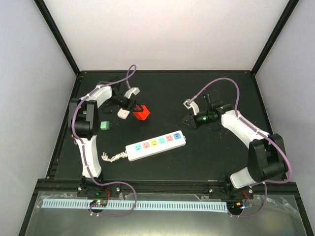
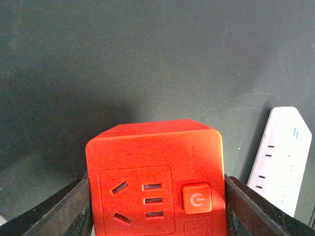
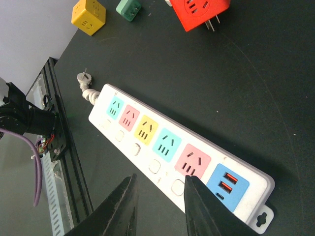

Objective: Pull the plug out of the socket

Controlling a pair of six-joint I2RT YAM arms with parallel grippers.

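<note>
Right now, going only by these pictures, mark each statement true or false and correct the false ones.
1. Every outlet on the strip is empty. True.
2. The red cube is plugged into the strip. False: it is off the strip, between the fingers of the left gripper.
3. The right gripper grips the strip. False: its jaws stand apart above it, holding nothing.
4. A yellow cube lies apart from the strip. True.

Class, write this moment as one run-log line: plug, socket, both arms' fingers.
plug: red cube, off socket | left fingers: clamp plug sides | right fingers: apart above socket, empty
</note>
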